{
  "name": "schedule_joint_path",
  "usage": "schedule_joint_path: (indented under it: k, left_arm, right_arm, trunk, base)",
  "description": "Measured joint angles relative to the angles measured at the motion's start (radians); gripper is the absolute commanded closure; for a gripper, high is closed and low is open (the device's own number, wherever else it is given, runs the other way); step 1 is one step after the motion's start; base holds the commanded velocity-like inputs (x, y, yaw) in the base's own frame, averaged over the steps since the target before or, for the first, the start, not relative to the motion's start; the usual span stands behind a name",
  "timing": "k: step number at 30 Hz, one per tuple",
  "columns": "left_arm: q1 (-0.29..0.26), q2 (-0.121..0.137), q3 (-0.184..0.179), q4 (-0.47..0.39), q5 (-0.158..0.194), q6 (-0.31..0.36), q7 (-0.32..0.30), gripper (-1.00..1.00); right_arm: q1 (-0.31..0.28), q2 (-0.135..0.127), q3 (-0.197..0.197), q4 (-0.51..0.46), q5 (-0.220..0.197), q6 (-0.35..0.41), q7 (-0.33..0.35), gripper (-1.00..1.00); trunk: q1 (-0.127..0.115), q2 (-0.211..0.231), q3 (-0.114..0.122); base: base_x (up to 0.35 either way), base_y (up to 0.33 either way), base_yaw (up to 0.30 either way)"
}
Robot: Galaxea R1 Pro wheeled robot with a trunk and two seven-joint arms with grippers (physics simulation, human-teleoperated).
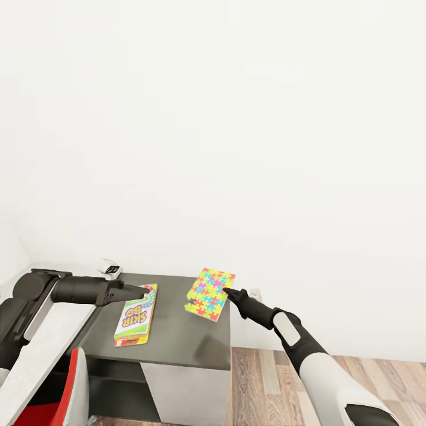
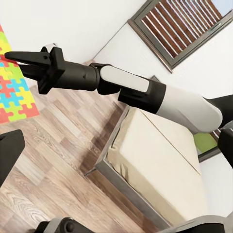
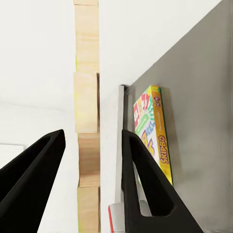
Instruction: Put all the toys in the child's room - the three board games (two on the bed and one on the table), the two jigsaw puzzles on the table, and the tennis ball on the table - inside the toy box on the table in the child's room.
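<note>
A bright jigsaw puzzle [image 1: 209,293] hangs tilted just above the dark grey table [image 1: 177,331], near its back right corner. My right gripper [image 1: 228,292] is shut on the puzzle's right edge. That edge [image 3: 87,121] runs edge-on between the two fingers [image 3: 145,179]. In the left wrist view the right gripper [image 2: 14,60] meets the puzzle [image 2: 12,92]. A Skip-Bo board game [image 1: 133,322] lies flat on the table; its side [image 3: 155,136] faces the right wrist camera. My left gripper [image 1: 142,291] hovers open over the game's far end. The toy box and tennis ball are out of view.
A small white device [image 1: 110,268] sits at the table's back left corner. The pale table section [image 1: 47,349] and a red-and-white chair [image 1: 74,384] are at lower left. Wood floor [image 1: 331,367] lies right of the table. The bed [image 2: 160,170] and window [image 2: 184,24] are behind the right arm.
</note>
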Motion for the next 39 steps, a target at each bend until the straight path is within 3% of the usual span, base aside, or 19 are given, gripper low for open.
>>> schedule_joint_path:
  k: [12, 30, 39]
  left_arm:
    - [0.000, 0.000, 0.000, 0.000, 0.000, 0.001, 0.000, -1.00]
    - [0.000, 0.003, 0.008, 0.000, 0.000, 0.002, 0.000, -1.00]
    - [0.000, 0.006, 0.008, 0.000, 0.000, 0.003, 0.000, -1.00]
  right_arm:
    - [0.000, 0.002, 0.002, 0.000, 0.000, -0.001, 0.000, 1.00]
    - [-0.002, 0.010, 0.011, -0.010, -0.001, -0.001, -0.005, 1.00]
    - [-0.007, 0.051, 0.014, -0.076, 0.000, 0.009, -0.017, 1.00]
  trunk:
    - [0.000, 0.000, 0.000]
    - [0.000, 0.000, 0.006]
    - [0.000, 0.000, 0.006]
  base:
    - [-0.028, 0.000, 0.013]
    - [0.000, 0.000, 0.261]
    - [0.000, 0.000, 0.282]
